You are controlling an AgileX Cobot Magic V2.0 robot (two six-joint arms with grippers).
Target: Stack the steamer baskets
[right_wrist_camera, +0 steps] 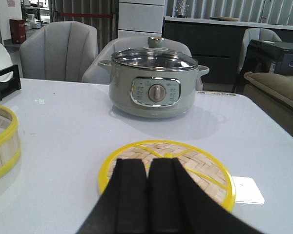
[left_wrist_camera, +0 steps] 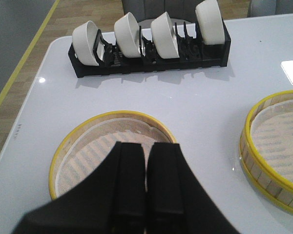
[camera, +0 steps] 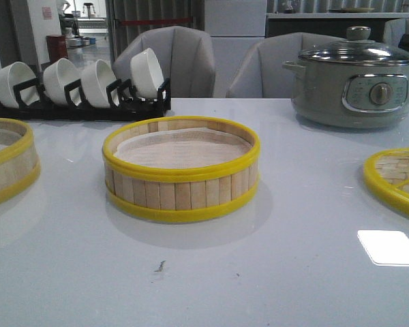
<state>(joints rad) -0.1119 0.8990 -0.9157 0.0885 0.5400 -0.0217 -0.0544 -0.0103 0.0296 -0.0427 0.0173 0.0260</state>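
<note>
Baskets sit apart on the counter (camera: 204, 272): centre basket (camera: 181, 169) and left basket (left_wrist_camera: 112, 155), nothing stacked yet. My left end effector (left_wrist_camera: 146, 195) hangs closed above the left one; I judge it must open to grasp the rim.

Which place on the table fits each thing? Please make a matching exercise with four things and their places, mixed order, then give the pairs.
Things:
1. bowl rack
2. electric pot
3. woven lid
4. centre steamer basket

Places, as the front view shows them:
A. right edge, near side
B. middle of the table
C. far left
D. far right

Pairs: 1-C, 2-D, 3-A, 4-B
</note>
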